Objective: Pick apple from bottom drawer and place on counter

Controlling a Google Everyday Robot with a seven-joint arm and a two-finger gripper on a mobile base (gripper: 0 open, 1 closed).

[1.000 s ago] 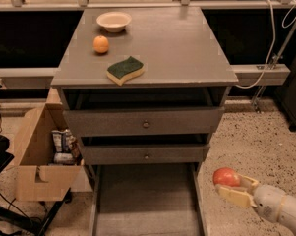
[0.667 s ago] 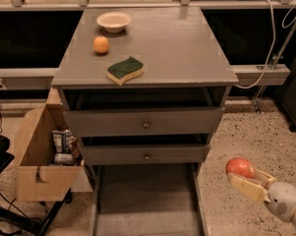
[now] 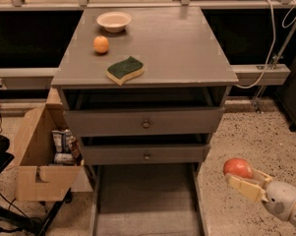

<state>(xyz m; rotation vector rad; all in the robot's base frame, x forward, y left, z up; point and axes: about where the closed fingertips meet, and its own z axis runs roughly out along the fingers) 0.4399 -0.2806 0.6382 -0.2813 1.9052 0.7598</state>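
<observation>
1. Since the job is lifting fruit out of the cabinet, it figures that the hand (image 3: 242, 177) sits low at the lower right, out over the speckled floor (image 3: 246, 132); its fingers are closed around the apple (image 3: 237, 167), which rides on the pale lower finger.
2. Just left of the hand, the bottom drawer (image 3: 142, 195) is pulled open and looks bare; the apple is already clear of it, past its right wall.
3. Well above is the counter (image 3: 177, 43); the orange fruit (image 3: 101, 44), sponge (image 3: 125, 69) and bowl (image 3: 113, 21) sit on its left half, so I'd guess the right half is the drop spot.
</observation>
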